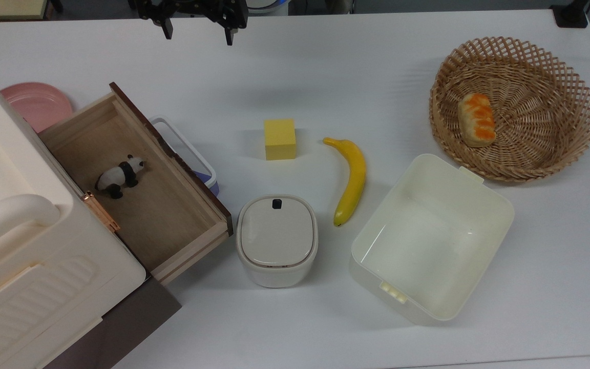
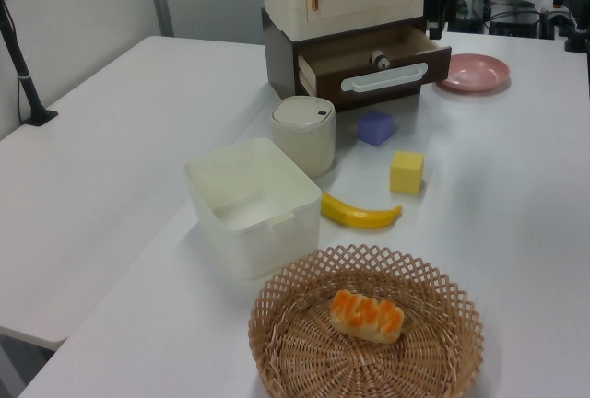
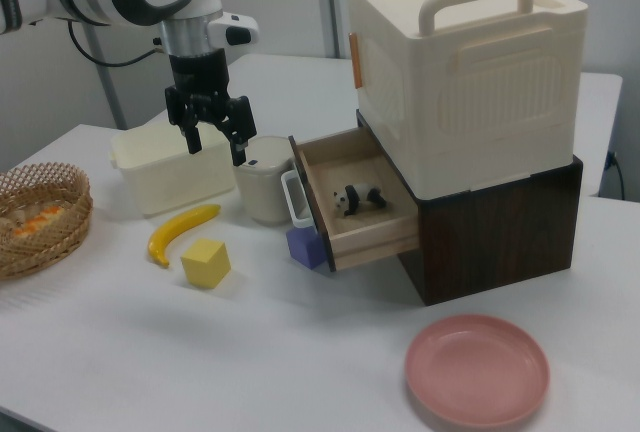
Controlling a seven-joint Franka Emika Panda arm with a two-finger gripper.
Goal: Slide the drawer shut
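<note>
Overhead, arm: the Panda reaches in from the right view's upper left, wrist turned straight down, well above the white table (image 1: 295,77).
Gripper: the gripper (image 3: 213,137) hangs in the air with its two black fingers (image 3: 240,144) spread apart and nothing between them; in the top view it sits at the upper edge (image 1: 197,29), clear of everything below.
Drawer, place: the drawer (image 1: 141,189) stands pulled out from the base of the cream cabinet (image 1: 13,215), at the top view's left.
Drawer, axis: its long side runs along the cabinet front, diagonally in the top view from upper left to lower right; the dark front panel with the white loop handle (image 2: 384,76) faces the middle of the table.
Drawer, contents: a small panda figure (image 1: 120,176) stands on the brown floor.
Nearby: a purple block (image 3: 307,246) lies just in front of the handle; a lidded white box (image 1: 277,240) sits beside the drawer's near corner.
Farther off: a yellow cube (image 1: 279,139), a banana (image 1: 351,179), a cream tub (image 1: 430,238), a wicker basket (image 1: 556,148) holding bread (image 1: 476,119), and a pink plate (image 3: 477,370).
</note>
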